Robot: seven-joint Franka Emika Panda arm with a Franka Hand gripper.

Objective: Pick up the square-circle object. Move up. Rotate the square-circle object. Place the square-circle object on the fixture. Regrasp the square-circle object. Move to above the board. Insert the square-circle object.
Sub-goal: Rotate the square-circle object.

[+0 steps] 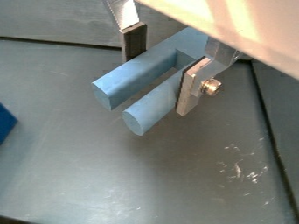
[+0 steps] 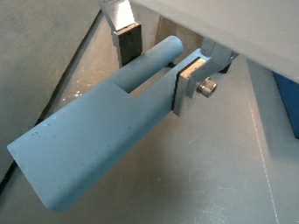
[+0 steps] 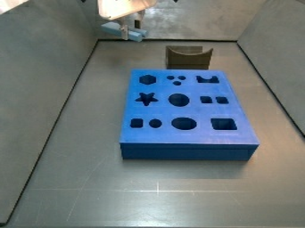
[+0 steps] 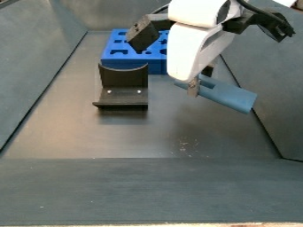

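The gripper [image 1: 163, 68] is clamping the square-circle object [image 1: 138, 92] between its silver fingers [image 1: 194, 86], holding the pale blue-grey peg clear of the grey floor [image 1: 70, 175]. In both wrist views the peg is lying crosswise between the dark pads, one end round and the other flat-sided. In a side view the gripper [image 4: 192, 82] is hanging to one side of the fixture [image 4: 122, 84], the peg [image 4: 228, 94] slanting downward in the air beside it, touching neither the fixture nor the board [image 4: 130, 49] behind. In a side view the bright-blue board [image 3: 186, 116] is lying flat, the fixture [image 3: 187, 57] standing just beyond its far edge and the gripper [image 3: 127, 32] holding the peg near the far corner.
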